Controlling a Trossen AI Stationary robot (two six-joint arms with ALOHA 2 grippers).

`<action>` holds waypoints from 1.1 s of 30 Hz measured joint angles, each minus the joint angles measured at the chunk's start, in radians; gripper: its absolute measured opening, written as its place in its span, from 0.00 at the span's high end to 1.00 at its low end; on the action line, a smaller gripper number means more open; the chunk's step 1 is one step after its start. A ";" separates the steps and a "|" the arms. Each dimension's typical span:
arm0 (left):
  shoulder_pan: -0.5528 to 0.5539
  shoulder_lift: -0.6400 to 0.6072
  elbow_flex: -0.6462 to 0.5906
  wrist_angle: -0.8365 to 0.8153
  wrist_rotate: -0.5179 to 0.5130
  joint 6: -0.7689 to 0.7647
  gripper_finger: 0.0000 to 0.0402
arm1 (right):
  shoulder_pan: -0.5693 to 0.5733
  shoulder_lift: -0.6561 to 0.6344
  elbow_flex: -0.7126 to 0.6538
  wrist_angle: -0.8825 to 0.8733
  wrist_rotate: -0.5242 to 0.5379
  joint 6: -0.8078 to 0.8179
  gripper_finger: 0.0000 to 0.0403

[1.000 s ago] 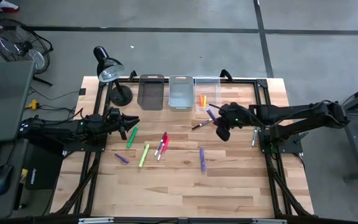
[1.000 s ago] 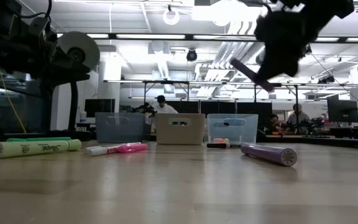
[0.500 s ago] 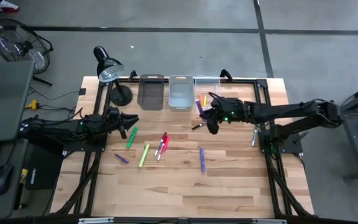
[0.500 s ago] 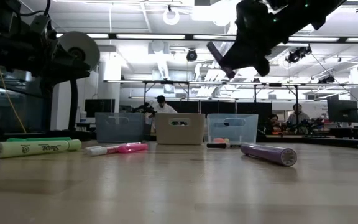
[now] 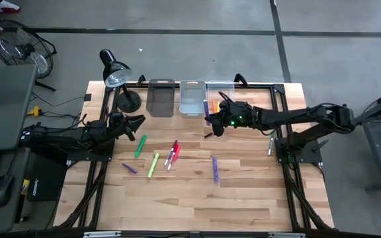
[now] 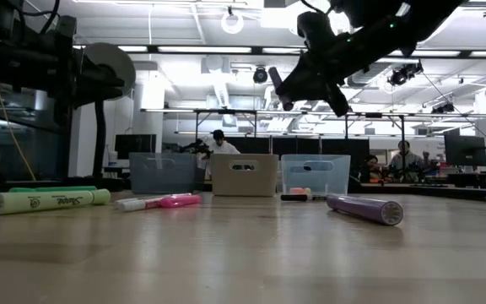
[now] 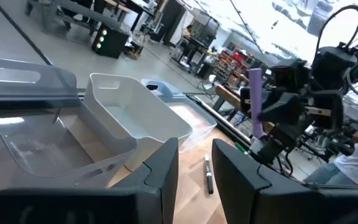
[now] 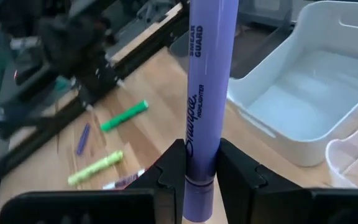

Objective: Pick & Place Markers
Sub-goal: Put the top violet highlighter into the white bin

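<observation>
My right gripper [image 5: 214, 119] hovers over the table just in front of the white bin [image 5: 192, 98] and the clear bin [image 5: 221, 88], shut on a purple marker [image 8: 207, 81]. The low view shows that marker [image 6: 276, 88] high above the table. My left gripper [image 5: 135, 125] waits open at the table's left side, with its fingers apart in the left wrist view [image 7: 195, 163]. Lying flat on the wood are a green marker [image 5: 139, 145], a lime one [image 5: 153, 164], red and pink ones [image 5: 172, 153], two purple ones [image 5: 215, 168] [image 5: 129, 168] and a black one [image 5: 209, 134]. My right gripper pinches the purple marker between its two fingers [image 8: 173, 165], near one end of the barrel [image 8: 199, 163]. The fingers come from the table's right. The rest of the marker sticks out past the fingers. It is lifted clear of the table and tilted.
A dark bin [image 5: 161, 98] stands left of the white one at the far edge. The clear bin holds orange and yellow markers [image 5: 215, 106]. A black desk lamp [image 5: 116, 76] stands at the far left corner. Another marker [image 5: 270, 146] lies by the right frame rail.
My right gripper has carried the purple marker toward the table's left and far edge, from over the middle right of the table up to the front of the white and clear bins. It has turned as it went. The marker stayed in the hold.
</observation>
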 joint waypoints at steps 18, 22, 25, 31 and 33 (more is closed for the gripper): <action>0.000 0.000 0.000 -0.014 -0.017 -0.003 0.76 | -0.178 0.288 0.306 -0.145 -0.066 0.200 0.84; 0.000 0.000 0.000 -0.024 -0.017 -0.003 0.76 | -0.204 0.382 0.437 -0.269 -0.107 0.200 0.84; 0.000 0.000 0.000 -0.024 -0.017 -0.004 0.76 | -0.221 0.443 0.534 -0.370 -0.119 0.227 0.84; 0.000 0.000 0.000 -0.025 -0.017 -0.005 0.76 | -0.259 0.537 0.701 -0.568 -0.118 0.259 0.83; 0.000 0.000 0.001 -0.032 -0.017 -0.006 0.76 | -0.272 0.555 0.743 -0.611 -0.112 0.261 0.83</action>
